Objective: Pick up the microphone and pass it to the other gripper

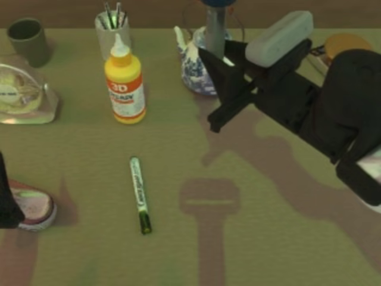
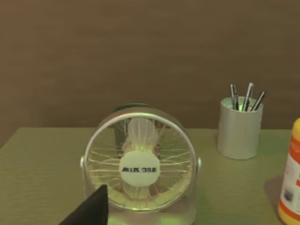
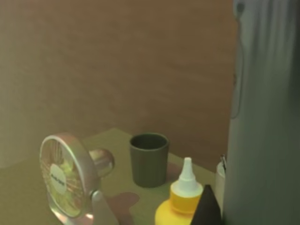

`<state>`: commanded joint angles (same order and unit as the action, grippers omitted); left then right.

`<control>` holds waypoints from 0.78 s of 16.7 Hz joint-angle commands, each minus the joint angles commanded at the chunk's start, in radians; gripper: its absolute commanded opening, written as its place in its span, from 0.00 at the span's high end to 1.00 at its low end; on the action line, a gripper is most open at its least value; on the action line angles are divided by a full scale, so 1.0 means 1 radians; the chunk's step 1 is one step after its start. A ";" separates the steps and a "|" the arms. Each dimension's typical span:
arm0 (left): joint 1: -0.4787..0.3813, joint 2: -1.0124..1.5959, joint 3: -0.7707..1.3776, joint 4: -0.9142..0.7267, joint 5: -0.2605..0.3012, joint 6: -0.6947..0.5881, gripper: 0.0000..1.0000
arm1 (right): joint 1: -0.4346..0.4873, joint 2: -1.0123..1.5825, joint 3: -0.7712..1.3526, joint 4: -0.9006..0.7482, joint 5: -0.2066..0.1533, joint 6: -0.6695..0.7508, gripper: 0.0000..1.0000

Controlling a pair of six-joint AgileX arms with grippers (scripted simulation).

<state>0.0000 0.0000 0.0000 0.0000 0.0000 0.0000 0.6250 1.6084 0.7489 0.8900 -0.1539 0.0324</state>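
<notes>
Closed on the silver-grey handle of the microphone (image 1: 215,27), the jaws of the right gripper (image 1: 219,65) hold it upright above the far right part of the table (image 1: 268,238), just in front of a blue-and-white teapot (image 1: 196,65); the navy head lies at the top edge of the top view. Left of it stand a yellow glue bottle (image 1: 124,80), a white pen cup (image 1: 111,30) and a dark green cup (image 1: 28,39); a small desk fan (image 1: 21,95) lies at the left edge, and a green-and-white marker (image 1: 140,195) lies near the centre. The left arm (image 1: 7,199) is parked at the left edge, and whether its jaws are open cannot be told. Left wrist view: the fan (image 2: 139,164) faces the camera, with the pen cup (image 2: 240,126) and glue bottle (image 2: 290,178) beside it. Right wrist view: the microphone handle (image 3: 262,117) fills one side, close to the lens, beyond it the glue bottle (image 3: 180,201), green cup (image 3: 149,159) and fan (image 3: 65,176).
</notes>
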 joint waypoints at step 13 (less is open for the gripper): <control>-0.105 0.290 0.180 0.120 0.171 0.008 0.00 | 0.003 -0.004 -0.003 0.001 0.003 -0.001 1.00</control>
<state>-0.1050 0.2902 0.1805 0.1201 0.1706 0.0075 0.6280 1.6048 0.7464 0.8906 -0.1508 0.0309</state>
